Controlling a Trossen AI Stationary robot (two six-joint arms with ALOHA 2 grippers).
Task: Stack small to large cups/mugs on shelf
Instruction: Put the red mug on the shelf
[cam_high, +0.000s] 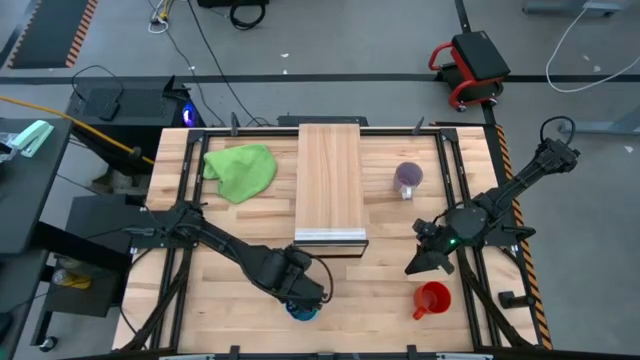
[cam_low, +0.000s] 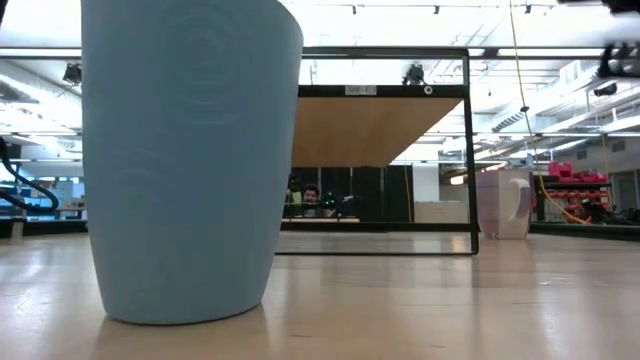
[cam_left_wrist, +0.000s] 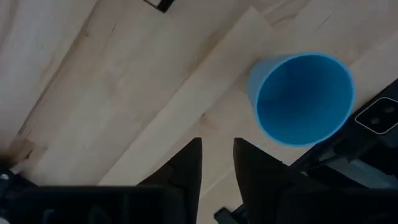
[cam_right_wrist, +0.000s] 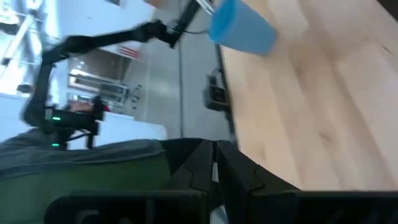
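Blue cup (cam_low: 190, 160) stands upright on the table's near edge, well short of the shelf (cam_high: 330, 180); left gripper (cam_left_wrist: 216, 163), nearer arm, hovers beside it, fingers narrowly apart, empty.

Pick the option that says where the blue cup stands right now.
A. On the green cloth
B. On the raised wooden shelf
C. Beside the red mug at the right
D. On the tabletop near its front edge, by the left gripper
D: in the high view the blue cup stands on the tabletop at its front edge, right under the left gripper, clear of the shelf; the left wrist view shows it upright and unheld.
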